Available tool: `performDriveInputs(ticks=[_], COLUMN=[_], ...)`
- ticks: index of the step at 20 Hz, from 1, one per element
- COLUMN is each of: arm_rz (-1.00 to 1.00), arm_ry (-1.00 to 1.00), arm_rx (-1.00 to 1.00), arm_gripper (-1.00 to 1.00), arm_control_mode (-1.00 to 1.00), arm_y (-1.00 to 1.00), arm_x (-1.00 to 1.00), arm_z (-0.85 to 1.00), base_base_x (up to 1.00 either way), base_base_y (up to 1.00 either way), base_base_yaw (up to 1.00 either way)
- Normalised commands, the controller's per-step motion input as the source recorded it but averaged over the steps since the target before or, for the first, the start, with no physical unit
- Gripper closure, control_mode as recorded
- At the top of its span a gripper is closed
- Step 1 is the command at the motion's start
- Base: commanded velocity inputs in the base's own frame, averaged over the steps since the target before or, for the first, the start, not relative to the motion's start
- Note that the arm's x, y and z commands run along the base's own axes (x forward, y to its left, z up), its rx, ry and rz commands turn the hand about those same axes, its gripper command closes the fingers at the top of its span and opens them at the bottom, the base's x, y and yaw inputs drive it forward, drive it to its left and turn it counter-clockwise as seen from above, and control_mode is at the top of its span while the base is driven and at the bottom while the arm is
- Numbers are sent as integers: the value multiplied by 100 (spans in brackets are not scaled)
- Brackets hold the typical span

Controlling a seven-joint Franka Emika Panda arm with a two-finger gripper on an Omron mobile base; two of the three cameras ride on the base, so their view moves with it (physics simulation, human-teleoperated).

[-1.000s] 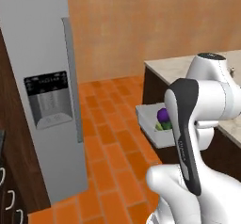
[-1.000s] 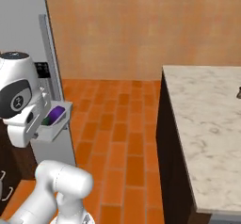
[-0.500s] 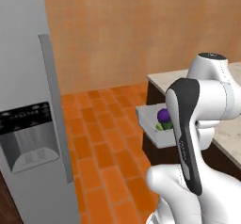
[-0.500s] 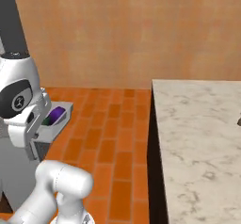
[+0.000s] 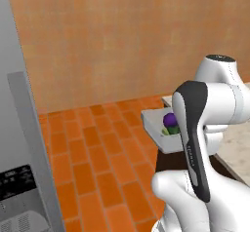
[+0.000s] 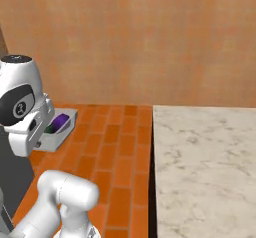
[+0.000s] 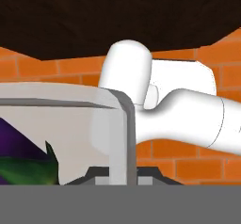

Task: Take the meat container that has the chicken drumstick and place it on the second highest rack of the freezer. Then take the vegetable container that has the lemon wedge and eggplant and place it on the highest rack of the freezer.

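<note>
Eggplant (image 5: 169, 119), glossy purple, lies in a pale tray (image 5: 158, 134) the closed pincer grips.

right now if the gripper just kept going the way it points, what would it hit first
The gripper is shut on the wall of the vegetable container, which blocks the line at once. Past it, the hand view looks down at the orange brick floor, probably the next thing met, though depth is unclear.
</note>
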Motion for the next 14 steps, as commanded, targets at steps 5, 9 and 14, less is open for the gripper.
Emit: performDriveInputs(ticks=[5, 9, 14], arm_rz=[0, 0, 0], arm_ry=[0, 0, 0], arm_rx=[0, 0, 0], arm_gripper=[100, 100, 100], arm_control_mode=[100, 100, 100], arm_y=[0, 0, 0], arm_x=[0, 0, 0], arm_z=[0, 0, 0], base_base_x=[100, 100, 94], base_base_y=[-10, -6, -7], base_base_yaw=[0, 0, 5])
